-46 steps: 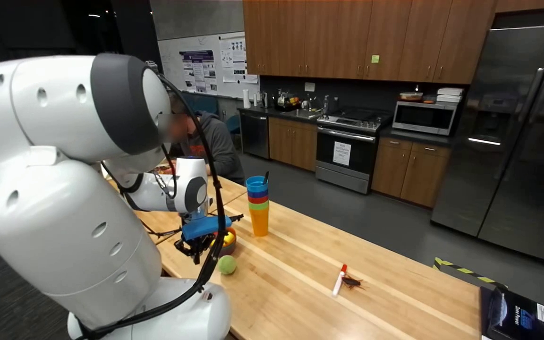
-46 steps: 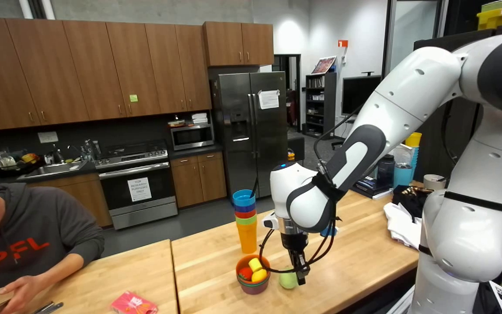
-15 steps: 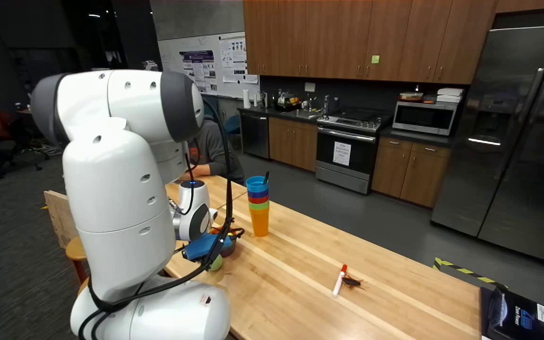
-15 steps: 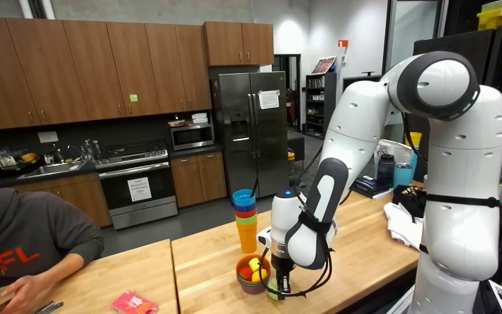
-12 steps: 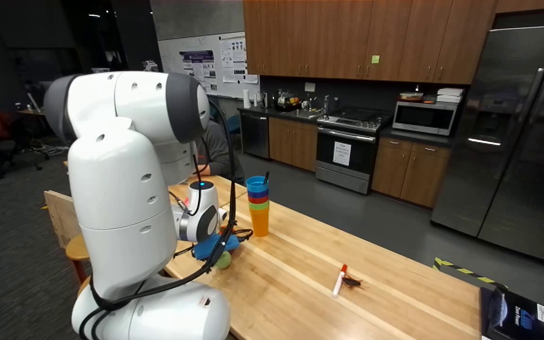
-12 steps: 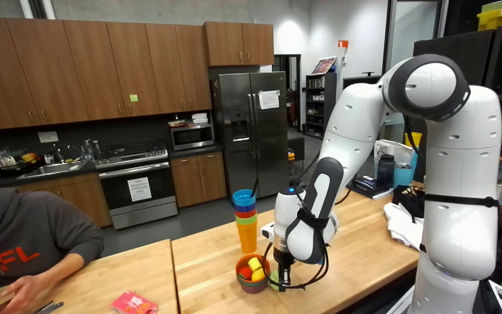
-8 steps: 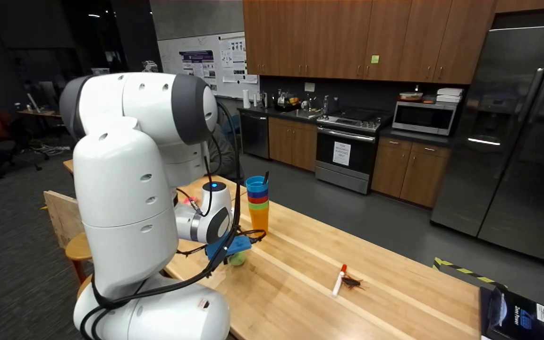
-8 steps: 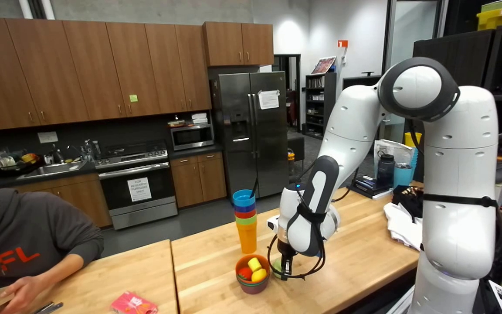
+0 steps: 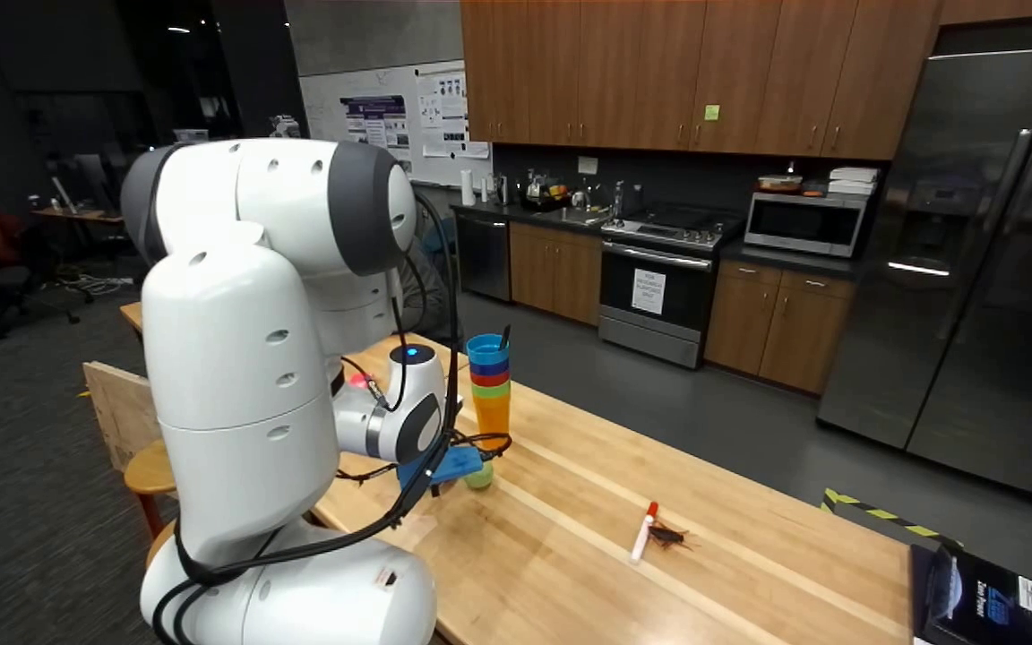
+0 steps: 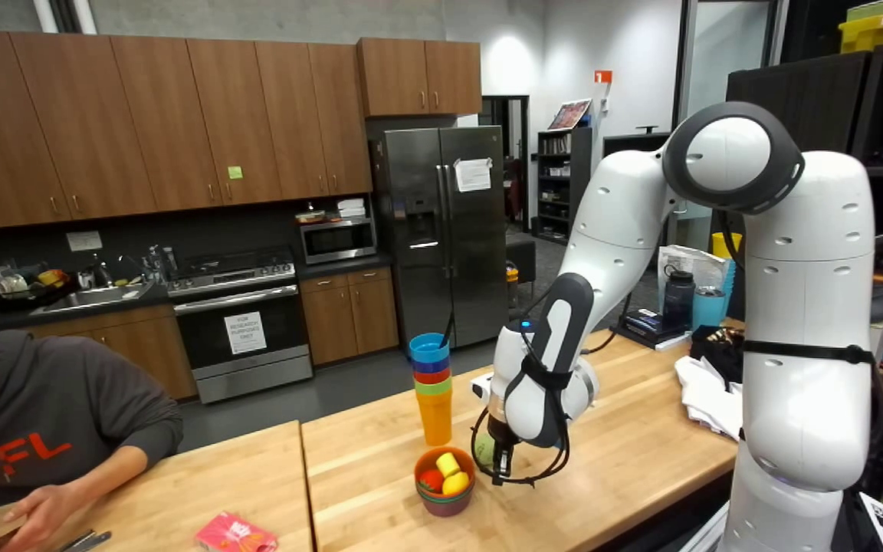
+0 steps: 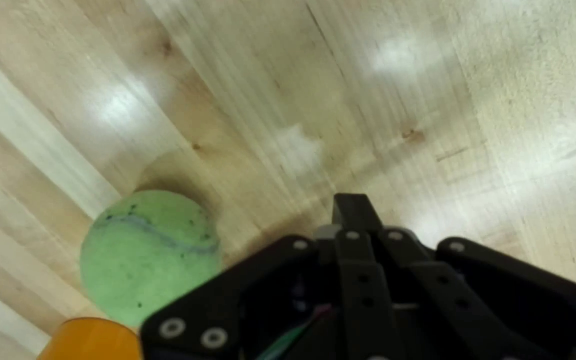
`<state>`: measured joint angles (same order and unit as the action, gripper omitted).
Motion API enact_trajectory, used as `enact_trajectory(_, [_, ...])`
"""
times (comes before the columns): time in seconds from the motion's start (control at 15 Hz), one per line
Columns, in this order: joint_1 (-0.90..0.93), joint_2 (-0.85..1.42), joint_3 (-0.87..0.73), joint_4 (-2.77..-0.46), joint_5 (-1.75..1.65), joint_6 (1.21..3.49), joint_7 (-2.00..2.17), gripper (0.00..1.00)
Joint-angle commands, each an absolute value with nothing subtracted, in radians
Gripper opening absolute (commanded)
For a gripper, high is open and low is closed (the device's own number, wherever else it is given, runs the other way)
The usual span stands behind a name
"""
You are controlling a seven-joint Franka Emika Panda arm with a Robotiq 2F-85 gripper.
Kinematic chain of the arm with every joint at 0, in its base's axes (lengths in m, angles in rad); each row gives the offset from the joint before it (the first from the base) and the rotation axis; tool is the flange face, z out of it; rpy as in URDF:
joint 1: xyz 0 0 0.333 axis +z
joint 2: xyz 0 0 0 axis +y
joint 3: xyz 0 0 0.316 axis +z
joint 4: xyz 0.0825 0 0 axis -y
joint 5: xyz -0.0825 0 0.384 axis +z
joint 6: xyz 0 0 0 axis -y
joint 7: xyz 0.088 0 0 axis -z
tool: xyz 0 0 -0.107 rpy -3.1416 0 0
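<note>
I have the pincer (image 11: 358,207) fully closed, fingertips together, with nothing gripped. The ball (image 11: 150,257) rests on the bench (image 10: 625,414) just beside it, to its left in the wrist view; I cannot tell whether the pincer's side touches it. The bowl (image 10: 445,506) and the cups (image 10: 434,402) stand near the ball. To work the ball with closed fingers, I judge these points best: set the tips low but clear of the bench; make contact at the ball's middle height; apply slow, light force, since it will probably roll; leave margin from bowl and cups.
</note>
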<state>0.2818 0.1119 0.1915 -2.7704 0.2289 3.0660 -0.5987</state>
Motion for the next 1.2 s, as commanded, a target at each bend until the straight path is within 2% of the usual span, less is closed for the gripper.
enact_trajectory(0.0, [0.237, 0.057, 0.186, -2.789, 0.268, 3.083, -0.635, 0.0])
enact_trajectory(0.67, [0.148, -0.062, 0.127, -2.787, 0.306, 3.08, -0.659, 0.0])
enact_trajectory(0.73, [0.162, -0.081, 0.134, -2.786, 0.335, 3.052, -0.675, 0.26])
enact_trajectory(0.8, [0.149, -0.023, 0.128, -2.771, 0.288, 3.093, -0.638, 0.02])
enact_trajectory(0.87, [0.153, -0.033, 0.131, -2.771, 0.301, 3.084, -0.644, 0.05])
enact_trajectory(1.07, [0.158, -0.048, 0.135, -2.773, 0.307, 3.073, -0.645, 0.24])
enact_trajectory(1.13, [0.158, -0.048, 0.135, -2.773, 0.307, 3.072, -0.645, 0.26])
